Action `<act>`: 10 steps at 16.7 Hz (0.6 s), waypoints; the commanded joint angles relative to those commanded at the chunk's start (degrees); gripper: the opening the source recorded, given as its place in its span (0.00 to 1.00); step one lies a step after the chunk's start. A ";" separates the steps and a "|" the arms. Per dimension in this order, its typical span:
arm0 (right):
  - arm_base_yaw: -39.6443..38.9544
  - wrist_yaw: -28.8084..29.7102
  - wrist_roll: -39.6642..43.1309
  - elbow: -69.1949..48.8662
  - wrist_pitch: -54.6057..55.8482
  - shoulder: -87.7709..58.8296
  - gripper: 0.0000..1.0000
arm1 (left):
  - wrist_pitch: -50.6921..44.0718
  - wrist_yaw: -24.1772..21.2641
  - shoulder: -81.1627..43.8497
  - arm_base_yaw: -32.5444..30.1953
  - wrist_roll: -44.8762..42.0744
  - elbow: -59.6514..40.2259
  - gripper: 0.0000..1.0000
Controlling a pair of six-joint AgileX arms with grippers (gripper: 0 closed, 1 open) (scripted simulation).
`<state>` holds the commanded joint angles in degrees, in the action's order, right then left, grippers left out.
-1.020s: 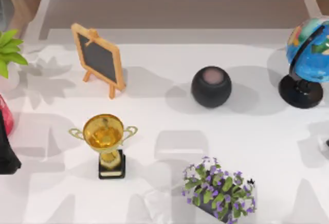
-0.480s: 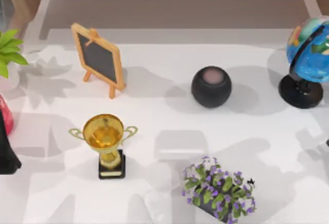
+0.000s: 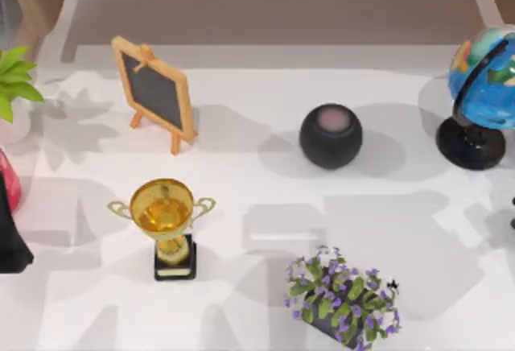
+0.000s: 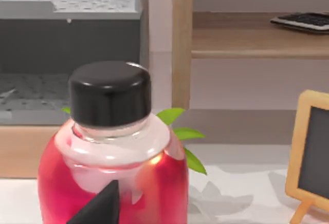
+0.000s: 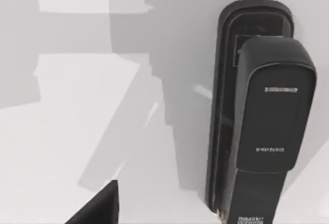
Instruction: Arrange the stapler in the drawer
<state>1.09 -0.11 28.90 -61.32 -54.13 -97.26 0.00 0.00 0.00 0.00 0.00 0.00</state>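
The black stapler [image 5: 257, 111] lies flat on the white bench [image 5: 77, 121] just below the right gripper; I cannot tell either gripper's state. The left gripper hangs just in front of a red bottle [image 4: 110, 152].

We can read no text anywhere. The black stapler [image 5: 257, 111] carries two short lines of pale print on its top cover and a small white label near one end, but the letters are too small for us to make out. The little chalkboard [image 3: 154, 92] has a blank slate, and the gold trophy [image 3: 164, 216] has a plaque on its base where we can make out no writing. The globe [image 3: 483, 73] shows coloured patches without legible names.
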 joint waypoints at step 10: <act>-0.11 0.01 -0.17 4.80 8.76 -3.97 1.00 | 0.00 0.00 0.00 0.00 0.00 0.00 1.00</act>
<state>0.97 -0.10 28.73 -56.52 -45.37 -101.23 0.00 0.00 0.00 0.00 0.00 0.00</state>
